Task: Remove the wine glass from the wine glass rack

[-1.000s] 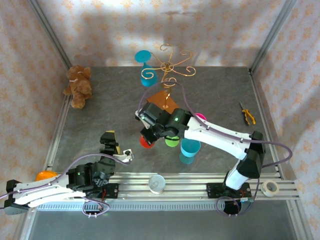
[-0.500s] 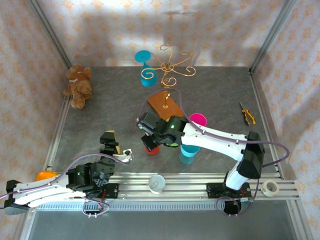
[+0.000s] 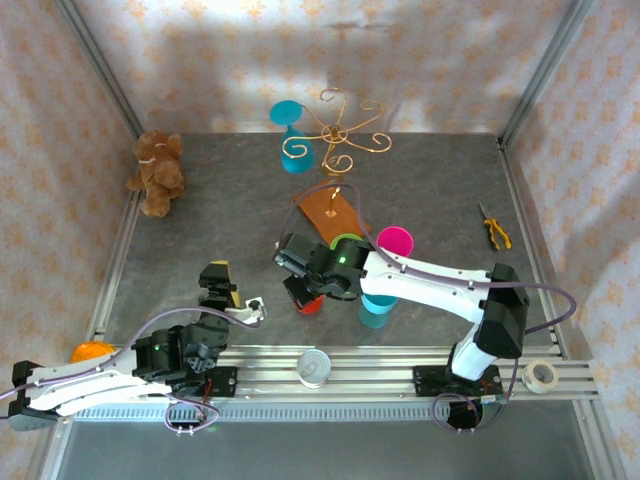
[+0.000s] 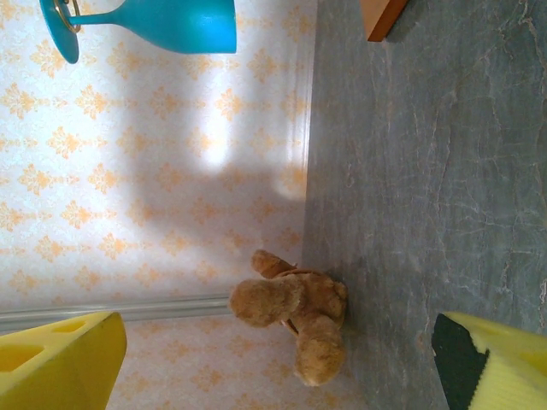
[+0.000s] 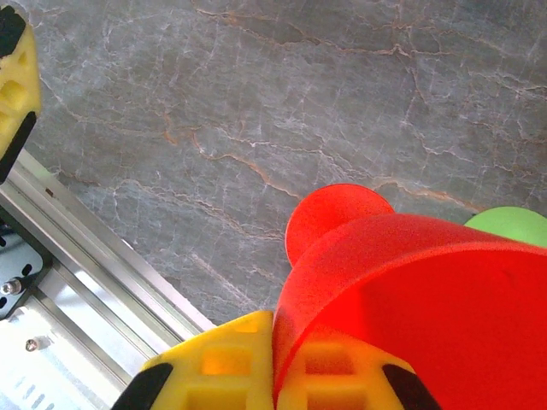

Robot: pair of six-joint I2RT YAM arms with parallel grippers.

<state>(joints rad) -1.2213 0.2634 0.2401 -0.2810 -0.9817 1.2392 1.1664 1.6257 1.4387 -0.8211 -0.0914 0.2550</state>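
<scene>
Our right gripper (image 3: 303, 290) clamped the red glass (image 3: 310, 303), six o'clock from the rack (image 3: 338, 134). Our left gripper (image 3: 236, 292) gaped wide.

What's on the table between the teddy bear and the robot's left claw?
Nothing: the grey table is bare between the teddy bear and the left gripper, as the overhead view and the left wrist view show.

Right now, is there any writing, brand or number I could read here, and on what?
None can be read. The red wine glass and blue wine glass are plain; the wallpaper bears only a flower pattern; the tape roll and pliers are too small to tell.
</scene>
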